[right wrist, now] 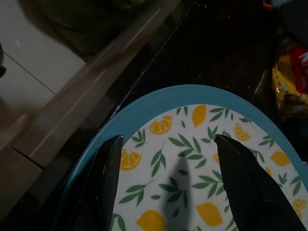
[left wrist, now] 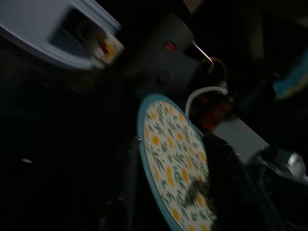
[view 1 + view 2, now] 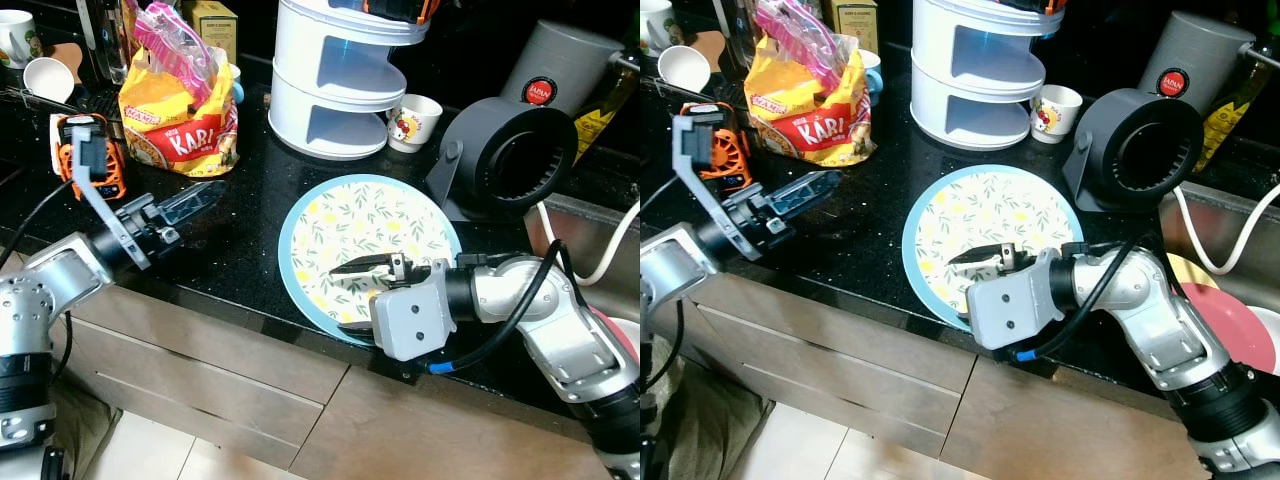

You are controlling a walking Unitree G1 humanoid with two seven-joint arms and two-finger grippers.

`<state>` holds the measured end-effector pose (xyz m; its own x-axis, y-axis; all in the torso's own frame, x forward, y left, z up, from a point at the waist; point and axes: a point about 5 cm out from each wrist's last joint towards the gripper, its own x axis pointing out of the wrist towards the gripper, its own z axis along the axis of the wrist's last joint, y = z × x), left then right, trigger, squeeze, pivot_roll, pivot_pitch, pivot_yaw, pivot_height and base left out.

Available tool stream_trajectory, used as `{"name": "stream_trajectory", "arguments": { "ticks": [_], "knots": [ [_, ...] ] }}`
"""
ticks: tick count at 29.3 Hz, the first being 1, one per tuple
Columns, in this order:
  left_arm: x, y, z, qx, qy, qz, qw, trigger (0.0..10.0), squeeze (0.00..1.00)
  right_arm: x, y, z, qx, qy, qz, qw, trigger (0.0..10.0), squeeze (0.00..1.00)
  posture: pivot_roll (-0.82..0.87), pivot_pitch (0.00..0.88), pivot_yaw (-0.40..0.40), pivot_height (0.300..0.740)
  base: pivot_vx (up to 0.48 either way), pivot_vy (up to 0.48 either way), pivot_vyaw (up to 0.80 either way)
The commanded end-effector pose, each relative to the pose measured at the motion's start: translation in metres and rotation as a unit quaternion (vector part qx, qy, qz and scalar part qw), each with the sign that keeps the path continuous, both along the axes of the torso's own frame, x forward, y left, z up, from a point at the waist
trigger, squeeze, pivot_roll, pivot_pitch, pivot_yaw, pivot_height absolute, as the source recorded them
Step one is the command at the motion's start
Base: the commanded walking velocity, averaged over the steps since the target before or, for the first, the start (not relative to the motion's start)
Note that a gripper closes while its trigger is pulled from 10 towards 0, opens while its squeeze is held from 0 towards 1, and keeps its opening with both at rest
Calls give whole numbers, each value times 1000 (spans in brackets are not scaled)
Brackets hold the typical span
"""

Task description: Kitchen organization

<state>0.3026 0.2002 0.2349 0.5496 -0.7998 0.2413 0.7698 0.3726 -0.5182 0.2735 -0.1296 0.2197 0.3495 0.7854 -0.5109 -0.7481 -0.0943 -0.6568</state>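
On the black worktop, near its front edge, lies a round plate with a blue rim and a print of lemons and green leaves. Over the plate's near part hangs the right pincer, reaching in from the right on its silver arm; its two black fingers are spread wide apart, one to each side of the patterned face, and the right wrist view shows the plate between them with nothing pinched. Whether the fingertips touch the plate cannot be told. Left of the plate, over bare worktop and well apart from it, the left pincer points toward the plate; its fingers are spread apart. The left wrist view is dark, with the plate and a small printed cup just made out. Far left of the plate stands a yellow and red snack bag, and beside it an orange and black device. Beyond the plate rises a white tiered stand, with the small printed cup just right of its base. Right of the plate stands a dark grey round appliance, and a white cable runs near it.
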Motion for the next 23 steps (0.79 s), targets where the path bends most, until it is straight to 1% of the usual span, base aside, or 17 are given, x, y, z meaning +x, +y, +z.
{"name": "stream_trajectory", "arguments": {
  "ticks": [1,4,5,9,10,11,12,17,20,23],
  "knots": [
    [-1,-8,-8,10,13,-38,999,10000,1000,-11,8,-35,-47,78,32,995,10000,0,148,49,-94,740,0,0,0],
    [4,-12,-15,16,35,-46,998,10000,1000,-12,12,-34,-44,77,39,995,10000,0,146,53,-89,740,0,0,0],
    [6,-14,-18,24,43,-51,997,10000,1000,-12,14,-33,-43,76,41,995,10000,0,145,53,-89,740,0,0,0],
    [8,-15,-21,32,55,-51,997,10000,1000,-13,15,-32,-41,75,44,995,10000,0,142,56,-87,740,0,0,0],
    [13,-14,-27,45,80,-38,995,10000,451,-14,15,-31,-40,75,46,995,10000,0,141,57,-88,740,0,0,0],
    [13,-14,-27,45,80,-38,995,10000,451,-14,15,-31,-40,75,46,995,10000,0,141,57,-88,740,0,0,0],
    [14,-14,-29,46,87,-39,994,10000,0,-14,15,-31,-40,74,47,995,10000,0,137,58,-86,740,0,0,0],
    [14,-17,-34,54,95,-56,992,10000,0,-15,16,-29,-41,73,50,995,10000,0,132,60,-83,740,0,0,0],
    [14,-19,-33,51,96,-66,992,10000,0,-15,16,-29,-42,72,50,995,10000,0,130,60,-83,740,0,0,0],
    [15,-21,-36,61,101,-80,990,10000,0,-16,17,-28,-42,71,52,995,10000,0,128,61,-81,740,0,0,0]
  ]
}}
